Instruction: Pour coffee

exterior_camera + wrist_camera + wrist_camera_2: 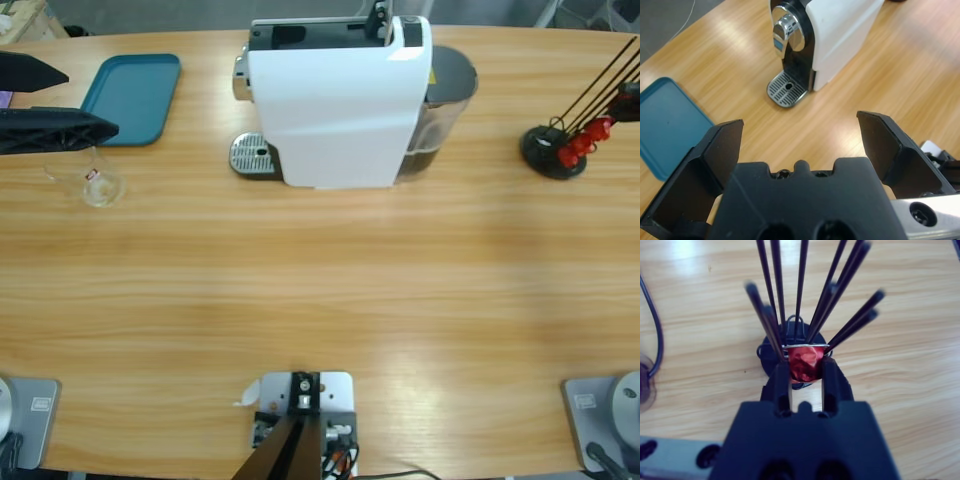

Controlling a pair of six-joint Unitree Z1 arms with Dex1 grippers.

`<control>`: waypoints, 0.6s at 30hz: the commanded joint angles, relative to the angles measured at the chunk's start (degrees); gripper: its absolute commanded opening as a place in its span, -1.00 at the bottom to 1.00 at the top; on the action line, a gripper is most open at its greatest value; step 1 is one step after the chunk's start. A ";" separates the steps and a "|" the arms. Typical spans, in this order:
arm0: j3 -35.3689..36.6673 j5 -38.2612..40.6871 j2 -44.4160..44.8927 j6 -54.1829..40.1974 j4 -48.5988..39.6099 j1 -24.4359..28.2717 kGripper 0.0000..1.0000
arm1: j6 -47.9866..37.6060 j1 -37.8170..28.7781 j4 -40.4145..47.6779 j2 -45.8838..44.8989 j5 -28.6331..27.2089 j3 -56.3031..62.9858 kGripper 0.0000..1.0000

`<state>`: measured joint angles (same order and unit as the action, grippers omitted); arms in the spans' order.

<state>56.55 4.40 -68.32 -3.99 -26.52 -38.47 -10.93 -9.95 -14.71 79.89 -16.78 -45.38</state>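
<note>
Meanwhile right end effector point(806, 371) clamps a red capsule point(805, 362); left end effector point(800, 142) gapes wide, empty.

a long light wooden table point(320, 300) with glossy light patches, grey floor point(660, 20) beyond its edge.

Even, bright overhead light fell on the bench point(320, 290), leaving pale glare patches on the wood and a soft shadow under the coffee machine point(340, 100), while in the right wrist view the near black fingers point(880, 145) were blurred.
</note>
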 commanded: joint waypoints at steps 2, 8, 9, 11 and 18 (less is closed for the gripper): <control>-3.61 -0.71 1.22 1.14 1.73 -0.64 0.99 | 0.47 0.55 -2.92 -2.37 -1.31 -2.29 -1.00; -4.54 -0.71 1.43 1.54 2.35 -0.64 0.99 | 0.47 0.18 -6.28 -3.20 -1.54 -6.60 -1.00; -4.65 -0.71 1.43 1.61 2.51 -0.64 0.99 | 0.47 -0.05 -7.01 -3.37 -1.79 -7.46 -1.00; -4.82 -0.71 1.52 1.61 2.56 -0.64 0.99 | 0.47 -0.40 -8.60 -3.90 -1.94 -9.31 -1.00; -5.40 -0.71 1.80 1.88 3.05 -0.64 0.99 | 0.47 -0.96 -13.84 -5.52 -2.65 -14.53 -1.00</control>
<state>53.99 4.40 -67.65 -3.42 -24.38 -38.47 -10.92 -10.16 -24.64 76.53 -17.80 -56.39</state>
